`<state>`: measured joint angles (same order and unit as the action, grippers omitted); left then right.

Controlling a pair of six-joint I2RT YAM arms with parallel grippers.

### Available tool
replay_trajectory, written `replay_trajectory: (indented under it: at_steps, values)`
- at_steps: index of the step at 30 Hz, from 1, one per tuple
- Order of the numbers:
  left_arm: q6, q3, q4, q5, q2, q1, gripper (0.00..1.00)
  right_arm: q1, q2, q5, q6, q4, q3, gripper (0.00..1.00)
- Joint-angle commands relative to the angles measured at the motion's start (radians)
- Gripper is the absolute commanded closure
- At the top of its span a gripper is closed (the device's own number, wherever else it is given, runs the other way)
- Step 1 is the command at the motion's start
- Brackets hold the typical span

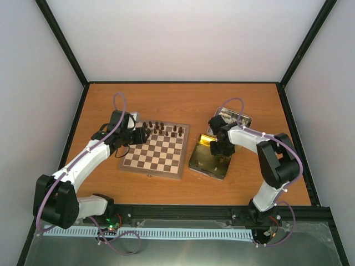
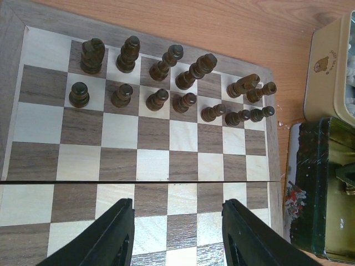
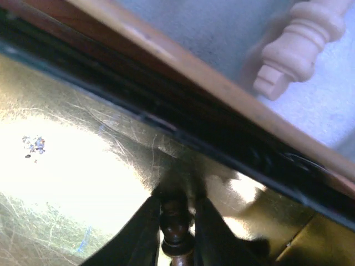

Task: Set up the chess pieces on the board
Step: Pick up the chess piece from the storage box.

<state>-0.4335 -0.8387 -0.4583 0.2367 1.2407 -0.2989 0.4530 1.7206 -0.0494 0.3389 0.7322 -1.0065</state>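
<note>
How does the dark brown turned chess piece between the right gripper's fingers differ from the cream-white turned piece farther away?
The dark brown piece sits between the black fingers, over the gold tin floor. The cream-white piece lies tilted on a pale surface beyond the tin's rim, untouched. Both are slender turned figures.
</note>
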Motion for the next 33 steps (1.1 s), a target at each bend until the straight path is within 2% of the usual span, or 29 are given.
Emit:
replay_trajectory:
  at_steps: [1,4,8,14,18,22,33]
  values:
    - [0.023,-0.010,0.031,0.018,-0.007,0.006,0.55,-0.002,0.080,0.044,0.038,-0.100,0.047,0.89]
    - [0.021,-0.007,0.032,0.024,-0.010,0.006,0.55,-0.002,0.078,0.024,0.050,-0.125,0.058,0.95]
    - [0.017,-0.005,0.040,0.040,-0.014,0.006,0.55,-0.002,0.008,0.060,0.073,-0.211,0.096,0.97]
    - [-0.006,0.026,0.099,0.114,-0.039,0.006,0.54,-0.003,-0.221,0.183,0.200,-0.543,0.232,0.95]
    - [-0.033,0.042,0.133,0.174,-0.041,0.006,0.54,-0.002,-0.320,0.281,0.323,-0.724,0.287,0.95]
    - [-0.056,0.062,0.168,0.225,-0.051,0.006,0.53,-0.002,-0.389,0.298,0.406,-0.861,0.340,0.94]
    - [-0.108,0.121,0.307,0.382,-0.051,0.006,0.51,0.009,-0.401,0.381,0.375,-0.932,0.371,0.94]
